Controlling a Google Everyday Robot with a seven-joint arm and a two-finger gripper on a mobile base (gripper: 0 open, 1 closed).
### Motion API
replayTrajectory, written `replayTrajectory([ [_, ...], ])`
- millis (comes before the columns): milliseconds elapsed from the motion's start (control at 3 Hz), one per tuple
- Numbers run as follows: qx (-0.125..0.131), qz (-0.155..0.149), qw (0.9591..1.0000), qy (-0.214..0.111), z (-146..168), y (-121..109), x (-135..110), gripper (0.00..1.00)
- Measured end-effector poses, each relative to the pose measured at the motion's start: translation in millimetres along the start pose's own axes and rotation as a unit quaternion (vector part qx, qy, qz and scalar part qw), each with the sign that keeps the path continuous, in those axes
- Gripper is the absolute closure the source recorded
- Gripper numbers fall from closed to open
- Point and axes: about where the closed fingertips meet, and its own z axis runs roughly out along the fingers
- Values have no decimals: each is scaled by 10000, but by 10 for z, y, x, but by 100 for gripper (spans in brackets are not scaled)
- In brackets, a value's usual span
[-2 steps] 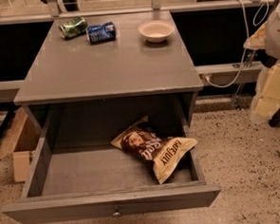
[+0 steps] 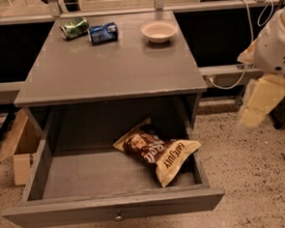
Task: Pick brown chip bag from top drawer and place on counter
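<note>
While the bag (image 2: 157,151) lies in the drawer's (image 2: 114,205) right half and the gripper (image 2: 259,103), fully open, hangs right of the drawer, reaching down onto the bag's brown middle seems best.

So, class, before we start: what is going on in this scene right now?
Nothing has been grasped yet. The brown chip bag lies in the right part of the open top drawer, untouched. The end effector hangs at the right edge of the view, beside the drawer and well apart from the bag. The counter above carries a green can, a blue can and a small bowl along its far edge.
</note>
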Motion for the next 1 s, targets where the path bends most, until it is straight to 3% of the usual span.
replayTrajectory([
  [333, -403, 389, 9972, -502, 580, 90, -228, 0],
  [667, -663, 700, 9903, -998, 1108, 114, -492, 0],
  [1000, -541, 979, 9829, -1466, 1527, 73, -820, 0],
])
